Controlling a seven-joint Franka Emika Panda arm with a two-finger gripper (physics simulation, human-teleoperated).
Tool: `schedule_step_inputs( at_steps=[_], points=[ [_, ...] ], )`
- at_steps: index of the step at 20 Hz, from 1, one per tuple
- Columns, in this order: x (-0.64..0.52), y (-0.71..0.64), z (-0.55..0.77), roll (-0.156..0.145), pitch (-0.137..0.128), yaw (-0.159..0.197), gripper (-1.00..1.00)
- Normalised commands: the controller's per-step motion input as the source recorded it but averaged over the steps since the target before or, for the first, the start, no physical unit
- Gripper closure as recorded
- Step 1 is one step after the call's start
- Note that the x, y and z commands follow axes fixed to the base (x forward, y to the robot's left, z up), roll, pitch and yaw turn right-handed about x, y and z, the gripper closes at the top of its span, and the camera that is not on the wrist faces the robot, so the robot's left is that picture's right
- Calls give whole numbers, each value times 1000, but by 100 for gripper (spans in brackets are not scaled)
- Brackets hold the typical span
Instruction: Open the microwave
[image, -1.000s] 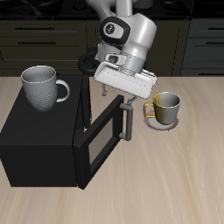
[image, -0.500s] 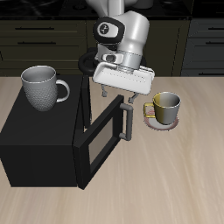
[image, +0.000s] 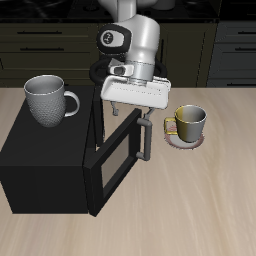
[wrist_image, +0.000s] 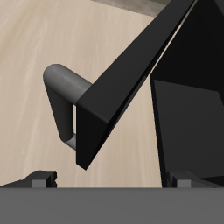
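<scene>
The microwave (image: 45, 165) is a large black box, and its door (image: 118, 155) stands partly swung out toward the right. The grey bar handle (image: 146, 135) runs along the door's free edge. My gripper (image: 133, 111) hovers just above the door's top edge near the handle, open, holding nothing. In the wrist view the door (wrist_image: 131, 79) crosses between my spread fingertips (wrist_image: 39, 178), with the handle (wrist_image: 63, 96) on its outer face and the dark cavity (wrist_image: 191, 122) behind. The gripper (wrist_image: 112, 178) touches neither.
A grey mug (image: 48, 98) stands on top of the microwave. A yellow-lined mug (image: 189, 121) sits on a small saucer (image: 182, 141) beside the door's handle end. Dark cabinet drawers (image: 40, 45) line the back.
My gripper has shifted away from the saucer mug toward the microwave body and levelled out. The door's angle looks about the same.
</scene>
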Motion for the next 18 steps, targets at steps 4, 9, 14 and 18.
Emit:
schedule_step_inputs(
  at_steps=[4,9,14,18],
  points=[
    [307,-41,-37,23,1,45,-100],
    [183,171,-132,43,28,-50,-100],
    [180,156,-69,51,15,-49,-100],
    [225,202,-66,51,35,-21,-100]
  ],
)
